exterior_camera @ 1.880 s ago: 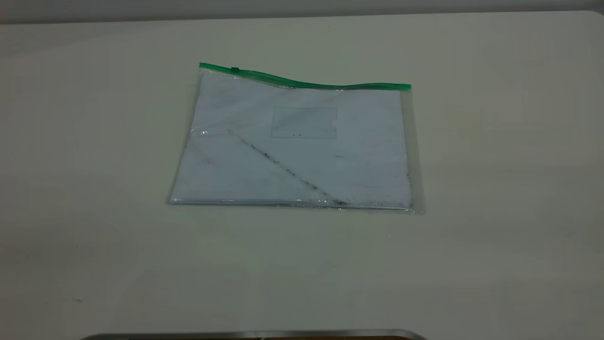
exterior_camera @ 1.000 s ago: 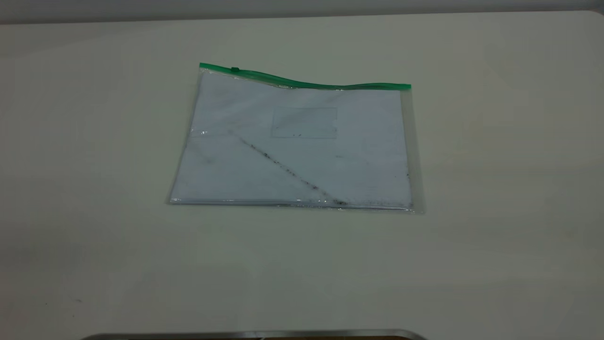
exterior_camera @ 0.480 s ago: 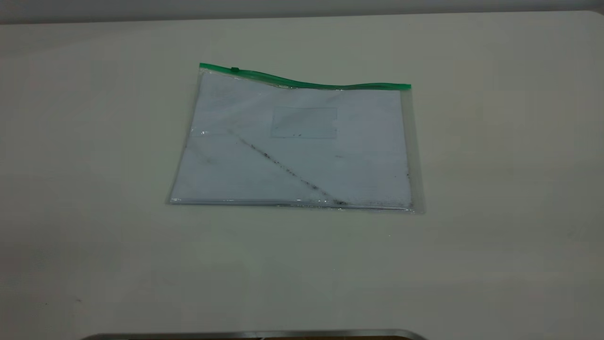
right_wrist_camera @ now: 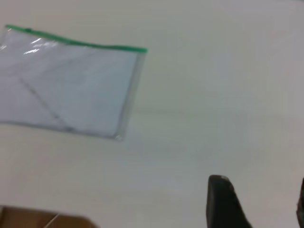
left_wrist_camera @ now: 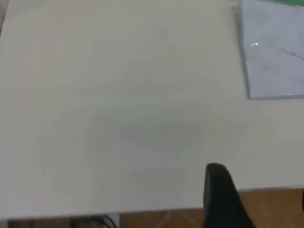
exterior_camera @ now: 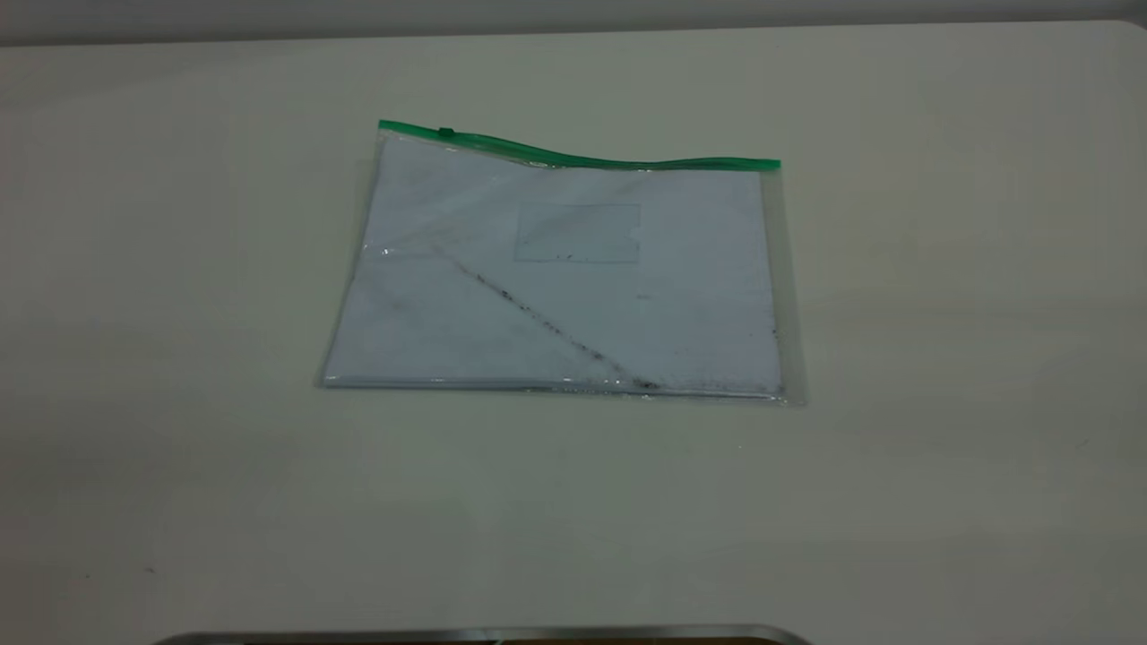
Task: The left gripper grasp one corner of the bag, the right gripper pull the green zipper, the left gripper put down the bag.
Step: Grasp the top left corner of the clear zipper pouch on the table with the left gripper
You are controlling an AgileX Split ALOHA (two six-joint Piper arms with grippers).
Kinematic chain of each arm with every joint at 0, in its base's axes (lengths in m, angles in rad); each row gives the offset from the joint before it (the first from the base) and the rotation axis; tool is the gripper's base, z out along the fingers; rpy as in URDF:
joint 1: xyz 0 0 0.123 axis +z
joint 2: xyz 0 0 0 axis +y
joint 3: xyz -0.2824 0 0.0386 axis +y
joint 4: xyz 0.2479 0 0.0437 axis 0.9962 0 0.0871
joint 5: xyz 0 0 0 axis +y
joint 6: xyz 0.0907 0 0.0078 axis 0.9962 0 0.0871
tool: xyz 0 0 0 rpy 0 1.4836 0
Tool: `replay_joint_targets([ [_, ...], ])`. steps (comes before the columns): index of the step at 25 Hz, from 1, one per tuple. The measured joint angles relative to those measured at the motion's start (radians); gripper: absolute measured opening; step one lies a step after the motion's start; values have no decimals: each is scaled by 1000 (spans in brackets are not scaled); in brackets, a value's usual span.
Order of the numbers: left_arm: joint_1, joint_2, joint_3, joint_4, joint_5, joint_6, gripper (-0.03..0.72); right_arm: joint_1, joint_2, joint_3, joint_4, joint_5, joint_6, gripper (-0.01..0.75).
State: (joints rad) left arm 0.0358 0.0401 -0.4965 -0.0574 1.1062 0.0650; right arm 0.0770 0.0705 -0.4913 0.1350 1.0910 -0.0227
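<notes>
Bag (exterior_camera: 564, 278) lies flat on table (exterior_camera: 941, 358), near its middle. Zipper (exterior_camera: 573, 157) runs along the bag's far edge; slider tab (exterior_camera: 445, 133) sits near the bag's far-left corner. Card pocket (exterior_camera: 578, 233) lies on the bag, just inside the zipper edge.

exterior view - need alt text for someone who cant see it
A clear plastic bag with a white sheet inside lies flat on a pale table, untouched. Its green zipper runs along the far edge, with the slider tab near the left end. No robot arm or gripper is in view.
</notes>
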Motion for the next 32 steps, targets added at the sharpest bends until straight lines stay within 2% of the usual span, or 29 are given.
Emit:
replay_joint_targets([
  [6,0,293,-58,-1,-129,-99,464,0,356,0,172,-244,-132,416],
  [9,0,510,-102,-12,-213,-103,464,0,570,0,264,-367,-295,431],
  [14,0,857,-191,-23,-323,-34,466,0,905,-29,522,-535,-678,486],
  [18,0,1103,-255,-23,-453,24,491,0,1157,-135,747,-558,-943,508],
  [24,0,1439,-400,-63,-601,66,586,8,1477,-311,1018,-485,-1222,509],
  [27,0,1589,-498,-112,-643,87,595,54,1597,-391,1080,-483,-1299,510],
  [32,0,1829,-683,-201,-657,178,590,179,1754,-511,1128,-483,-1339,510],
])
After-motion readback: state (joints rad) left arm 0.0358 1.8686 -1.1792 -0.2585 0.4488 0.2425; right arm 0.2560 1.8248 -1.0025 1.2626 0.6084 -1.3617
